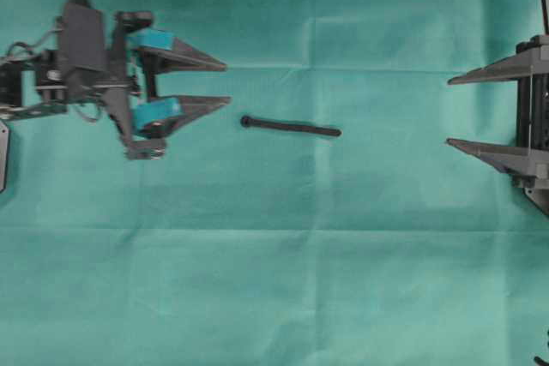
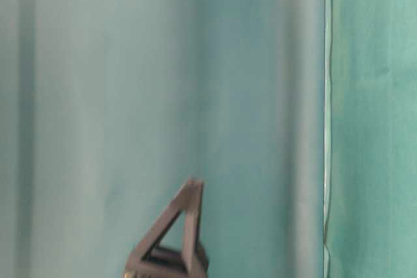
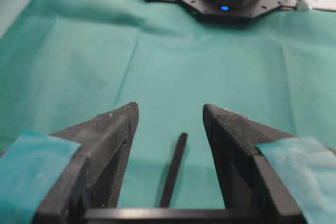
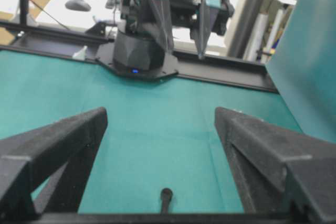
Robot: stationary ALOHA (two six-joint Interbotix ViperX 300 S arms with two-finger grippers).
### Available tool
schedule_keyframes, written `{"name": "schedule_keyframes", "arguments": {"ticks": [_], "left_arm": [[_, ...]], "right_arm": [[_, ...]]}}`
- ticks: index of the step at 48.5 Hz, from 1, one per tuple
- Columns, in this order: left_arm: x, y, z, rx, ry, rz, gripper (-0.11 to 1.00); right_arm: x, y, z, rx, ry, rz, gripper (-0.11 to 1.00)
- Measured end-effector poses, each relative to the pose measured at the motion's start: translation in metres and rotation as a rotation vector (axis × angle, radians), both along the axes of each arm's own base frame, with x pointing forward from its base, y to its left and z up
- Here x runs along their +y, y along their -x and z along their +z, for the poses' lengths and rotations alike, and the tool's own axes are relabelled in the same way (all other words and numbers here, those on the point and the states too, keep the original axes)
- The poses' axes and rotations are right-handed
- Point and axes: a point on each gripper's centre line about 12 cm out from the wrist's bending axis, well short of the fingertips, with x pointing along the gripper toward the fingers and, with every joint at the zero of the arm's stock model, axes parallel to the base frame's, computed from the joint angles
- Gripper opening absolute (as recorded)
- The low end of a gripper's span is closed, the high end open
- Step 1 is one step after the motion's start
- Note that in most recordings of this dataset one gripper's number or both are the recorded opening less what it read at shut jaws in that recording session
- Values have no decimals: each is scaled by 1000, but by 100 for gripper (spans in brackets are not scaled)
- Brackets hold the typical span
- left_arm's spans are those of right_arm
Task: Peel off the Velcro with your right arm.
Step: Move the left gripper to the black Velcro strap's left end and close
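On the creased green cloth (image 1: pixel 283 237) we see the thin black Velcro strap (image 1: pixel 290 127); both grippers, left (image 1: pixel 227 81) and frame-cropped right (image 1: pixel 449 111), gape empty.

The overhead view looks straight down on the green bench (image 1: pixel 274 280). The table-level view sits low, very near a curtain (image 2: pixel 130 96). Each wrist view looks along its own fingers, facing the opposite arm; both share the Velcro (image 1: pixel 292 126).
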Motion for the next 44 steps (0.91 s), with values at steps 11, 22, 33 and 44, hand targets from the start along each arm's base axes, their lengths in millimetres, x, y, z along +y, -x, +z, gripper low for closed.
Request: {"name": "schedule_keyframes", "arguments": {"ticks": [11,22,33,44], "left_arm": [[4,-33,-8,25,-13,-2,56],[6,-53,-8,25,-25,-2,56],[8,-63,-13,75,-20,-2,56],[9,-72,-15,230,0,-6,56]], "right_arm": [[0,1,-2,-8,-1,2,67],[0,1,-1,-11,-1,1,67],[0,1,-2,-9,-1,1,67],[0,1,-1,-15,0,1,67]]}}
